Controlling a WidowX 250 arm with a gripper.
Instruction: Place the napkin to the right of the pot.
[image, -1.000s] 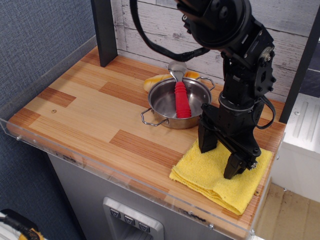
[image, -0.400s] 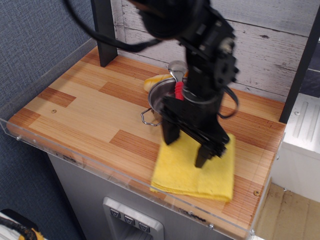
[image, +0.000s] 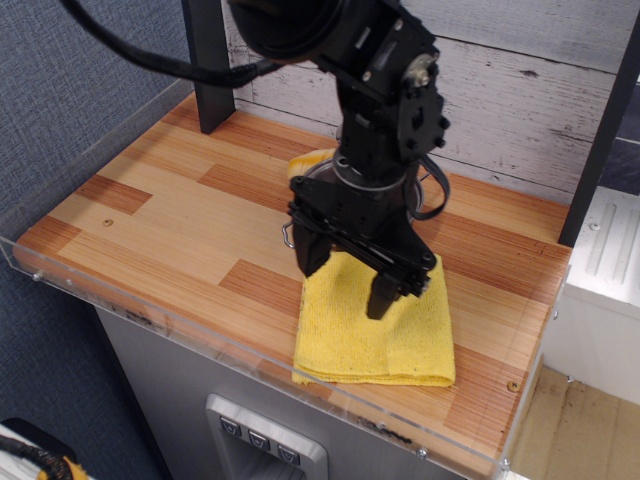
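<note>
The napkin (image: 375, 335) is lying flat on the wooden bench (image: 170, 225), directly under the claw (image: 347, 276) and spreading out in front of it toward the bench's near edge. The claw is standing with its two dark fingers (image: 384, 290) spread apart, tips pointing down at the napkin's far part; whether they are touching the cloth cannot be told. Behind the claw, the pot (image: 290, 236) is almost wholly hidden, only a wire loop handle showing.
</note>
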